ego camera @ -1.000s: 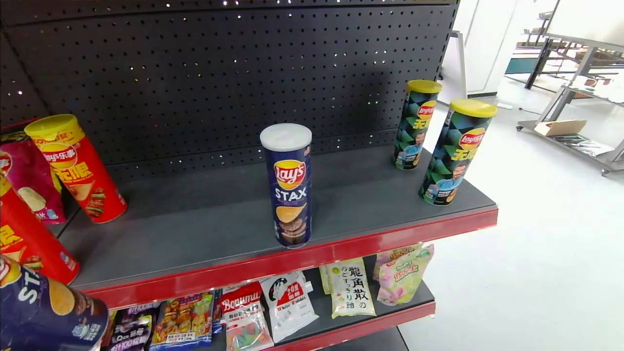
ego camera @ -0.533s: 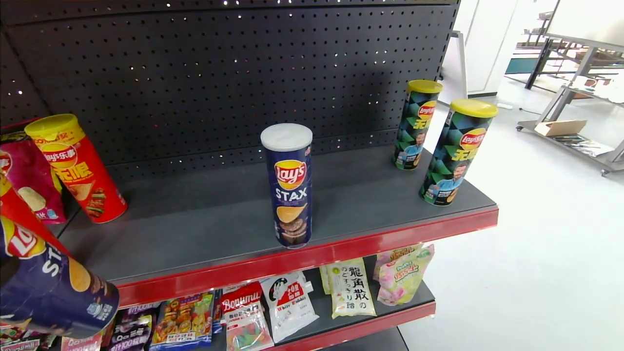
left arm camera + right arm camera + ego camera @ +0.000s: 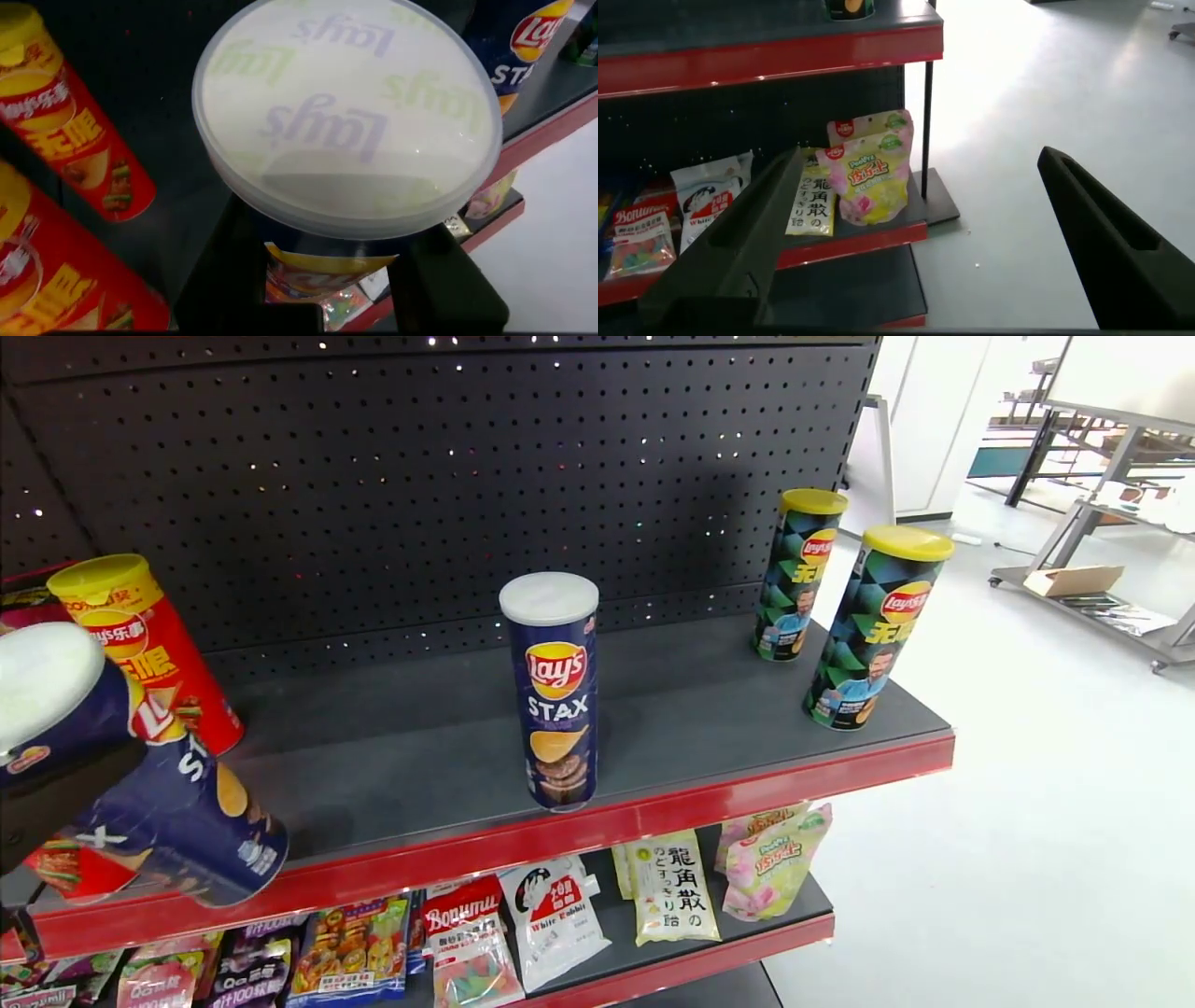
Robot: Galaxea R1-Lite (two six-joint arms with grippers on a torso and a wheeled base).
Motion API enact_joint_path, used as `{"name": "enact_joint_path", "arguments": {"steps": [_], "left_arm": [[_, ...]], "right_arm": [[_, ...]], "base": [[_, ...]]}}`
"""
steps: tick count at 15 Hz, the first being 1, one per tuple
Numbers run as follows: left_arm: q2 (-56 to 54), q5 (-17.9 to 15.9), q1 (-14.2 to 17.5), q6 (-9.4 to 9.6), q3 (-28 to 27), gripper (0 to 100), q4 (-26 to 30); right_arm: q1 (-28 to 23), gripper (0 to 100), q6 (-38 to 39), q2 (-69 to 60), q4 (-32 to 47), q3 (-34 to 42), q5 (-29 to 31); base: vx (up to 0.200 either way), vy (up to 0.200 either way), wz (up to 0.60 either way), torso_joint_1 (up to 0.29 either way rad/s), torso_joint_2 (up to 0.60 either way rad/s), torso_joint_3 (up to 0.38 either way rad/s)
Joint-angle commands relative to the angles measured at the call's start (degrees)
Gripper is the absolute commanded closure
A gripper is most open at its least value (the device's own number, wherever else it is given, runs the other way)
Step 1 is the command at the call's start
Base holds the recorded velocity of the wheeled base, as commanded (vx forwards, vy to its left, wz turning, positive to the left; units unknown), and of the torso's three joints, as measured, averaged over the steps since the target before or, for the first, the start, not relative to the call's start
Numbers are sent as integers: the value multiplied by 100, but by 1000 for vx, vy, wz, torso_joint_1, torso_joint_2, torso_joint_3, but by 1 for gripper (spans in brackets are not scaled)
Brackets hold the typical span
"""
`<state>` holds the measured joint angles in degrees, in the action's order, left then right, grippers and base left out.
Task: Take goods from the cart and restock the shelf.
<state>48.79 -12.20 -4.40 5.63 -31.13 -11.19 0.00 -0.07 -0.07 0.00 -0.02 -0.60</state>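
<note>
My left gripper (image 3: 67, 791) is shut on a dark blue chip can (image 3: 201, 821) with a white lid (image 3: 346, 112). The can hangs tilted over the left front of the grey shelf (image 3: 401, 775), lid toward me, in front of a red can (image 3: 140, 644). In the left wrist view the black fingers (image 3: 234, 280) clamp the can just below the lid. A matching blue can (image 3: 558, 691) stands upright mid-shelf near the red front edge. My right gripper (image 3: 924, 243) is open and holds nothing, low down facing the lower shelf.
Two green cans (image 3: 878, 625) (image 3: 808, 574) stand at the shelf's right end. Snack bags (image 3: 663, 887) fill the lower shelf (image 3: 850, 247). A black pegboard (image 3: 448, 476) backs the shelf. White floor (image 3: 1027, 821) lies open to the right, with metal racks far off.
My left gripper has carried the blue can roughly level, in over the shelf's left front. Everything standing on the shelf stayed put.
</note>
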Motion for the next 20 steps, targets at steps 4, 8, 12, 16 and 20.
{"name": "enact_joint_path", "arguments": {"steps": [4, 8, 12, 16, 20], "left_arm": [[2100, -10, -500, -1, -762, 100, -1043], [3251, 139, -878, -1, -1870, 100, -1043], [4816, 192, -1124, -36, -3382, 100, -1043], [5659, 201, -1283, -124, -4269, 100, -1034], [6222, 535, -1555, -502, -5025, 100, -981]], "right_arm": [[0, 0, -1, 7, 0, 2, -2], [0, 0, -1, 7, 0, 2, -2], [0, 0, -1, 7, 0, 2, -2], [0, 0, -1, 7, 0, 2, -2], [0, 0, -1, 7, 0, 2, -2]], "base": [[0, 0, 0, 0, 0, 0], [0, 0, 0, 0, 0, 0], [0, 0, 0, 0, 0, 0], [0, 0, 0, 0, 0, 0], [0, 0, 0, 0, 0, 0]]}}
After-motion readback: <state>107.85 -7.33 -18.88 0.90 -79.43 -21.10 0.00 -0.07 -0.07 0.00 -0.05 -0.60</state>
